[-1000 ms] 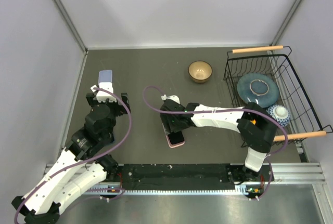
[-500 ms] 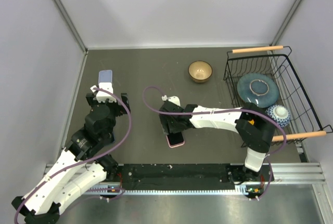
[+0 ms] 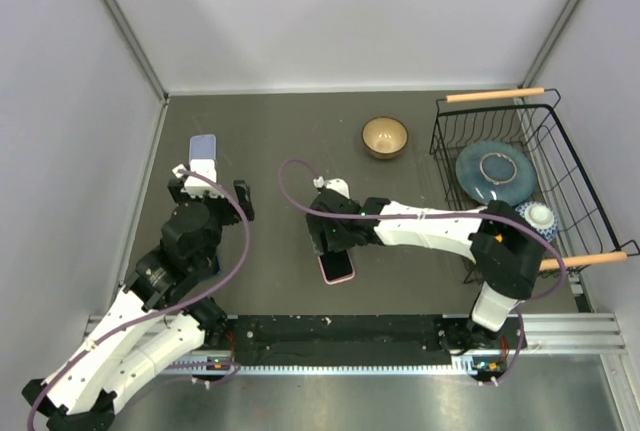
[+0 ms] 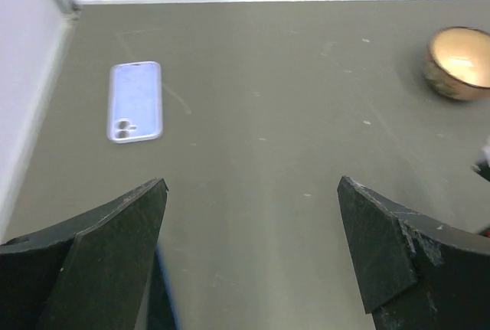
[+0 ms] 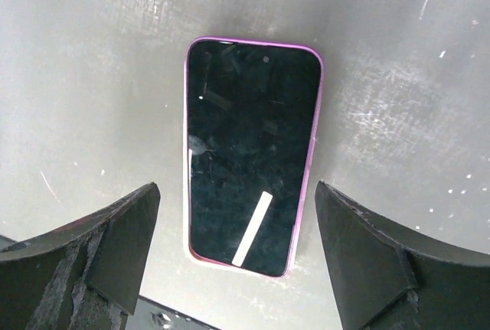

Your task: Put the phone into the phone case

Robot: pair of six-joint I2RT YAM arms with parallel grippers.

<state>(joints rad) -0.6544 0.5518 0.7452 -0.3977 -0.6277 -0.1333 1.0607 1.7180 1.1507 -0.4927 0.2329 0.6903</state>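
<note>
The phone (image 3: 337,267) lies flat on the table, dark screen up, with a pink rim (image 5: 253,154). My right gripper (image 3: 333,241) hovers over it, open, a finger on either side of its near end (image 5: 237,192) and neither touching it. Far to the left, by the wall, lies the light-blue phone case (image 3: 203,146), camera cut-outs showing (image 4: 135,102). My left gripper (image 3: 210,191) is open and empty (image 4: 252,184), just short of the case.
A tan bowl (image 3: 385,137) sits at the back centre (image 4: 459,62). A black wire rack (image 3: 437,136) on the right holds a blue plate (image 3: 497,171) and a small blue-and-white bowl (image 3: 538,217). White walls close in the table.
My right gripper has opened wider over the phone and its arm has shifted slightly right. The phone stays on the table. The left arm has not moved.
</note>
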